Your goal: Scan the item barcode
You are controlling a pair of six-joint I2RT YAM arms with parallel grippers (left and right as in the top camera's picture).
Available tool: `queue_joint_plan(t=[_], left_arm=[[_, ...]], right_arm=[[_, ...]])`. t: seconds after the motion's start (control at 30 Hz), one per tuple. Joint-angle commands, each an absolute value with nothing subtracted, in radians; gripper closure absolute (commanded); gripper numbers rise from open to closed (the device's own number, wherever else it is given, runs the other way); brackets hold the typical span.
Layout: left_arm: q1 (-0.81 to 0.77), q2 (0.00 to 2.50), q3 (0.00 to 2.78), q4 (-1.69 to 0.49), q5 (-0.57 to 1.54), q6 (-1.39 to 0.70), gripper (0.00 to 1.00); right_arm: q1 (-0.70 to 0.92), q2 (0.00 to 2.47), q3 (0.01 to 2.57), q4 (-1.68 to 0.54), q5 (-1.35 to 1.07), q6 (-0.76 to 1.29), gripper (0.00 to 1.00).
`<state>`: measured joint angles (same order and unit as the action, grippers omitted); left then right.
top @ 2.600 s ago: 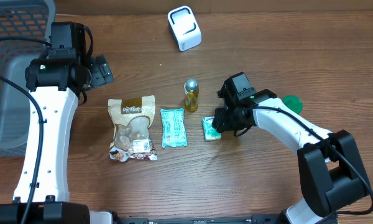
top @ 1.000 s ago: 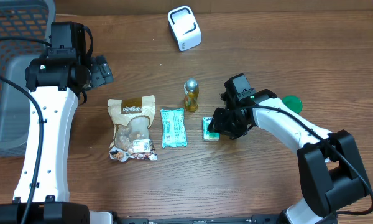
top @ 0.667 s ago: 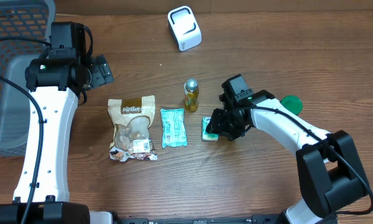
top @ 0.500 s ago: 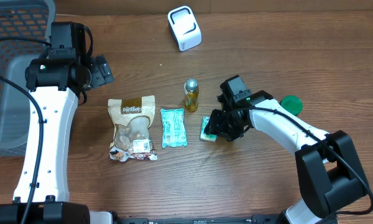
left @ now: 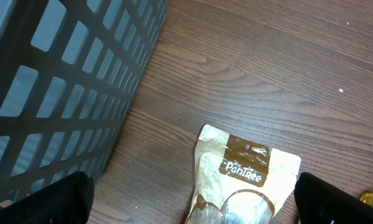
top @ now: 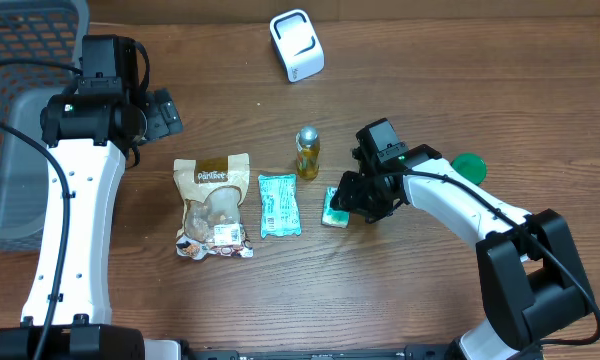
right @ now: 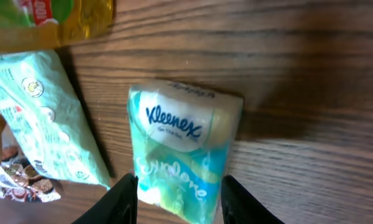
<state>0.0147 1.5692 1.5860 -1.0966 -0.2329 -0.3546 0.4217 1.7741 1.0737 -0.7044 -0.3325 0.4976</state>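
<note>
Right gripper (top: 346, 201): lowered onto the tissue pack (top: 334, 207). In the right wrist view the two fingers (right: 123, 198) are seen pressed against the opposite long sides of the pack's near end, so the jaws are closed part-way and clamped on it. Whether the pack is lifted off the table (top: 400, 300) cannot be told.

Tissue pack: found right of centre, just below and to the right of the bottle (top: 307, 152). It is slightly tilted, with the blue brand lettering facing up. No barcode can be made out on the visible face.

Left gripper (top: 161, 112): held above the table's far left, beside the grey basket (top: 20, 110). The jaws are spread fully apart and nothing is held between them. The upper edge of the snack pouch (left: 245, 180) is seen below it in the left wrist view.

Row on the table, left to right: snack pouch, green packet (top: 279, 205), tissue pack. The bottle is stood upright just behind the gap between packet and pack.

White device (top: 297, 45): placed at the far edge, well apart from the tissue pack.

Green disc (top: 470, 167): partly hidden by the right arm
</note>
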Motion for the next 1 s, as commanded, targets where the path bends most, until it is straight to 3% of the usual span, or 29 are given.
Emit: queue_joint_plan(t=[0.0,0.47,0.97], left_arm=[[0.013,1.566,1.591,-1.096,-0.242,-0.328,0.00],[0.013,1.566,1.591,-1.096,-0.242,-0.328,0.00],[0.013,1.566,1.591,-1.096,-0.242,-0.328,0.01]], right_arm=[[0.417,1.779,1.079,-0.700,-0.289,0.502,0.60],[0.420,1.785,1.013,-0.616,-0.292,0.554,0.62],[0.419,1.796,0.955,-0.506,-0.289,0.629,0.75]])
